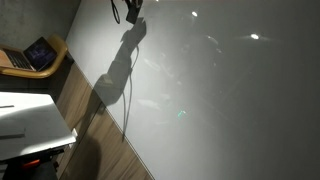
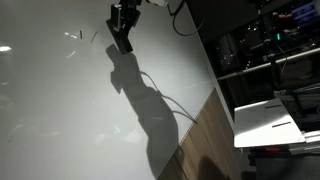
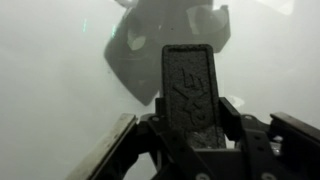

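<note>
My claw [image 3: 197, 130], clenched on a dark textured block [image 3: 196, 85], which stands upright between my fingers in the wrist view. In both exterior views the claw [image 1: 132, 12] [image 2: 122, 32] hangs over a white surface [image 2: 50, 110], its shadow [image 2: 140, 100] beside that of a thin cable [image 2: 178, 110]. I cannot tell whether the block touches the surface.

Gripper [image 1: 131, 12] stands over the surface [image 1: 230, 100], toward one end of it. In the wrist view a finger [image 3: 193, 90] sits high above the surface. A strip of floor [image 1: 92, 108] runs along the surface's edge. A desk [image 2: 262, 122] stands across that strip from the surface, with shelves [image 2: 262, 45] behind it. A chair [image 1: 57, 50] off the surface's corner carries a laptop [image 1: 35, 53].
</note>
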Robot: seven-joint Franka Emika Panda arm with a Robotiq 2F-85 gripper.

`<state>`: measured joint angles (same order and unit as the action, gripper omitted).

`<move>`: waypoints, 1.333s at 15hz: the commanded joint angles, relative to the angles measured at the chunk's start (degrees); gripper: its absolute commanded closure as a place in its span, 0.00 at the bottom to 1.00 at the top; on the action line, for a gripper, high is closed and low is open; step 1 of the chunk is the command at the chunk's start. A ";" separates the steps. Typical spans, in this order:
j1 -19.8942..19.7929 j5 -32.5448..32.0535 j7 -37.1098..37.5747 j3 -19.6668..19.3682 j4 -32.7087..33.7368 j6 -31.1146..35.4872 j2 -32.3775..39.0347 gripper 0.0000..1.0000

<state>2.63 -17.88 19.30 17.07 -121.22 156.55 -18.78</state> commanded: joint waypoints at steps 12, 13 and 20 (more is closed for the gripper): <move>2.77 2.17 -9.20 -0.73 13.47 -2.31 7.65 0.71; 3.05 2.50 -10.08 -0.97 14.05 -2.28 8.25 0.71; 5.20 6.35 -15.39 -2.35 16.73 -3.65 10.72 0.71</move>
<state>5.91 -14.26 7.50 16.18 -107.42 154.27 -9.75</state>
